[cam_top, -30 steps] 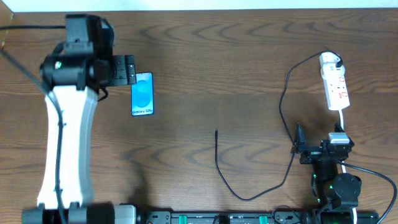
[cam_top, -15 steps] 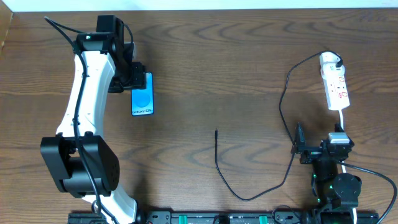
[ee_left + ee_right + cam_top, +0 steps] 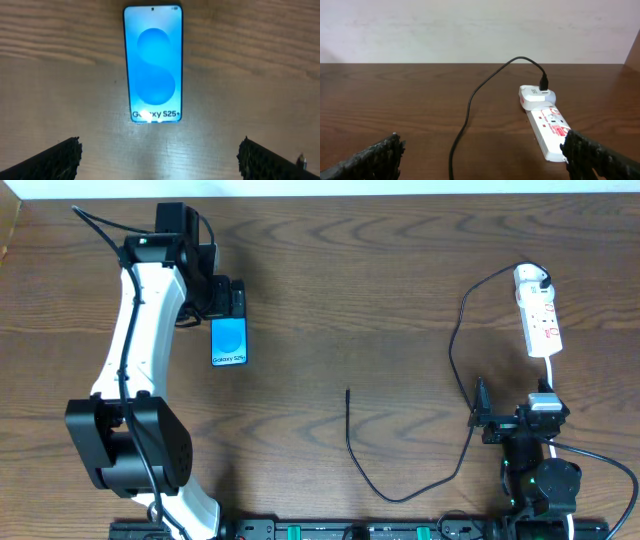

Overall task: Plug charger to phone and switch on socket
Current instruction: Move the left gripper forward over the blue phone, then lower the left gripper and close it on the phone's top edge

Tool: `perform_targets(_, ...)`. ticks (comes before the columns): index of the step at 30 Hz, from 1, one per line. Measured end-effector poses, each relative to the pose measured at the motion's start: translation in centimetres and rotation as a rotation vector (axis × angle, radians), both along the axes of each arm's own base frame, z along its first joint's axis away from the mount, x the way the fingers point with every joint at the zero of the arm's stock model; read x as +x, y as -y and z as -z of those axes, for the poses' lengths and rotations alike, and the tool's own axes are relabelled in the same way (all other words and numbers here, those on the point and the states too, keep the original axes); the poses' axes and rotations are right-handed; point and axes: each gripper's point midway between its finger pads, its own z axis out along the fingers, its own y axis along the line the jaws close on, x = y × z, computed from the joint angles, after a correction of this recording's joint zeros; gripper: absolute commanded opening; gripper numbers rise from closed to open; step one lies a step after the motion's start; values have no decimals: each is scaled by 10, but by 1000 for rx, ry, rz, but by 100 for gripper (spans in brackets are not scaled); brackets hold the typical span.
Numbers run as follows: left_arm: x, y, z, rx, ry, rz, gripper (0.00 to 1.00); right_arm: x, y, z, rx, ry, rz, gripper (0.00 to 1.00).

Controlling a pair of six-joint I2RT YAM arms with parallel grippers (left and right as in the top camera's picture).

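Note:
The phone (image 3: 229, 342) lies flat at the table's left with its blue screen up, and in the left wrist view the phone (image 3: 153, 65) fills the upper middle. My left gripper (image 3: 228, 298) hovers over its far end, open, and in its own view the left gripper (image 3: 161, 162) frames bare wood below the text end. The charger (image 3: 452, 340) loops across the table, its plug tip (image 3: 348, 393) loose mid-table. Its white adapter (image 3: 530, 277) sits in the socket (image 3: 542, 320). My right gripper (image 3: 512, 405) is open and empty, short of the socket (image 3: 547, 131).
The socket's white cord (image 3: 549, 372) runs back beside my right arm (image 3: 540, 475). The charger cable (image 3: 470, 107) crosses the wood between my right fingers (image 3: 375, 160). My left arm (image 3: 140, 330) stretches along the table's left side. A pale wall stands behind the table.
My left arm has come down over the phone's far end, and its jaws spread a little wider. The right arm, cable and phone have not moved.

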Motion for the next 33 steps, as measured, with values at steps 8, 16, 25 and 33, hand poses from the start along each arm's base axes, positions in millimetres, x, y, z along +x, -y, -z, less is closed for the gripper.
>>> perform_targets(8,3,0,14,-3,-4,1,100,0,0,0,0,0,0,99)
perform_targets(16,7,0,55,-4,-95,0,100,0,0,0,0,0,0,99)
perform_targets(25,29,0,94,-9,-90,-29,100,0,0,0,0,0,0,99)
perform_targets(33,33,-5,121,18,-118,-34,100,0,0,0,0,0,0,99)
